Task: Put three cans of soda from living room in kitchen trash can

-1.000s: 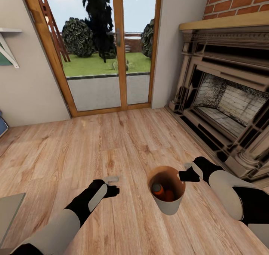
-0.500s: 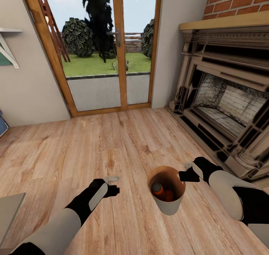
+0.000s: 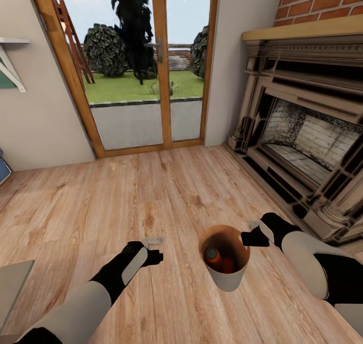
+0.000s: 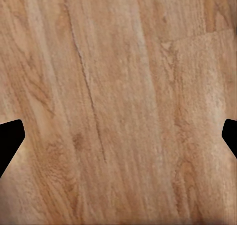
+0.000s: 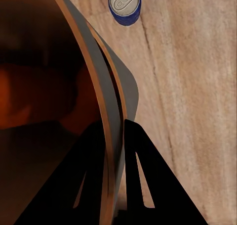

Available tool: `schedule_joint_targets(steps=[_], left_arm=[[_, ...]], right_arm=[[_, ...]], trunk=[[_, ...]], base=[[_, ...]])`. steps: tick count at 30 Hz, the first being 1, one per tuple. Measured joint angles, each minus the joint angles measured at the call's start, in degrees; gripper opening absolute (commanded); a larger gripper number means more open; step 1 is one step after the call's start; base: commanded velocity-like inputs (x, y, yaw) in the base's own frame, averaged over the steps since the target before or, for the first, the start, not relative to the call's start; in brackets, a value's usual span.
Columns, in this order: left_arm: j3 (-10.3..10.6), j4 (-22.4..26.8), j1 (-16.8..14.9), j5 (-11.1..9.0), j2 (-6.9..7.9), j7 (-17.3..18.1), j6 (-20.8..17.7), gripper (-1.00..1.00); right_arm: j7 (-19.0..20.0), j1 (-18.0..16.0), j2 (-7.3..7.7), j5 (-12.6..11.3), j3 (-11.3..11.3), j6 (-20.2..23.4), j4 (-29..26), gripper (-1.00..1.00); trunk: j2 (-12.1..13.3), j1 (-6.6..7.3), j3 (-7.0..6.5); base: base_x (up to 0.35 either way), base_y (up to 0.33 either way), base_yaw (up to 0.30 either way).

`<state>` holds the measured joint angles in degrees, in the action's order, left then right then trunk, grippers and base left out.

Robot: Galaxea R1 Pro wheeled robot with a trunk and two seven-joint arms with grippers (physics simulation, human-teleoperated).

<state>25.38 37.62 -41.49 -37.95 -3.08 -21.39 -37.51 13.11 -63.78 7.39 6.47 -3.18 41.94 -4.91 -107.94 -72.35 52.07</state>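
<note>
Almost nothing has changed over the last second: the head view is the same, the right hand (image 3: 250, 237) still grips the rim of the tash can (image 3: 225, 278) with one finger inside the wall and one outside, and the bin hangs just above the wooden floor (image 3: 166, 198) in front of the fireplace (image 3: 302, 147). The only shift is slight: the left hand (image 3: 154, 249) has eased a touch lower and nearer the bin, its fingers spread wide apart with nothing between them, as the left wrist view shows over bare planks. Inside the bin lie two orange cans (image 3: 217, 258), one showing its silver top. The blue can (image 5: 125, 5) stands upright on the floor beyond the bin's rim in the right wrist view, well clear of it and not yet inside. I take this as a pause with two cans collected and the third outstanding; the free left hand looks the natural one to fetch it. The setting by the glass doors (image 3: 146, 67) suggests the bin has yet to be carried to the kitchen.
</note>
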Motion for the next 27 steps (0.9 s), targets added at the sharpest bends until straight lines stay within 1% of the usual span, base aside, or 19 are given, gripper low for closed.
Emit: schedule_joint_targets(steps=[5,9,15,21,27], left_arm=[[0.09,-0.03,0.0,0.06,-0.37,0.01,0.06,1.0],[0.11,-0.07,0.0,0.07,-0.43,0.02,0.06,1.0],[0.11,-0.08,0.0,0.08,-0.5,0.13,0.09,1.0],[0.17,-0.09,0.0,0.12,-0.55,0.26,0.21,1.0],[0.19,-0.09,0.0,0.16,-0.95,0.29,0.29,1.0]], right_arm=[[-0.01,0.31,0.0,0.08,0.19,0.03,-0.07,-1.0],[0.01,0.33,-0.05,-0.65,-0.42,0.17,-0.09,-1.0],[-0.04,0.35,-0.05,0.19,0.36,0.13,-0.02,-1.0],[0.01,0.35,-0.01,-0.32,-0.11,0.23,-0.01,-1.0],[-0.03,0.35,0.0,0.1,0.3,0.22,0.0,-1.0]], trunk=[[0.0,0.0,0.0],[0.0,0.0,0.0],[0.0,0.0,0.0],[0.0,0.0,0.0],[0.0,0.0,0.0]], base=[[0.0,0.0,-0.024],[0.0,0.0,-0.181],[0.0,0.0,-0.261],[0.0,0.0,-0.282],[0.0,0.0,-0.285]])
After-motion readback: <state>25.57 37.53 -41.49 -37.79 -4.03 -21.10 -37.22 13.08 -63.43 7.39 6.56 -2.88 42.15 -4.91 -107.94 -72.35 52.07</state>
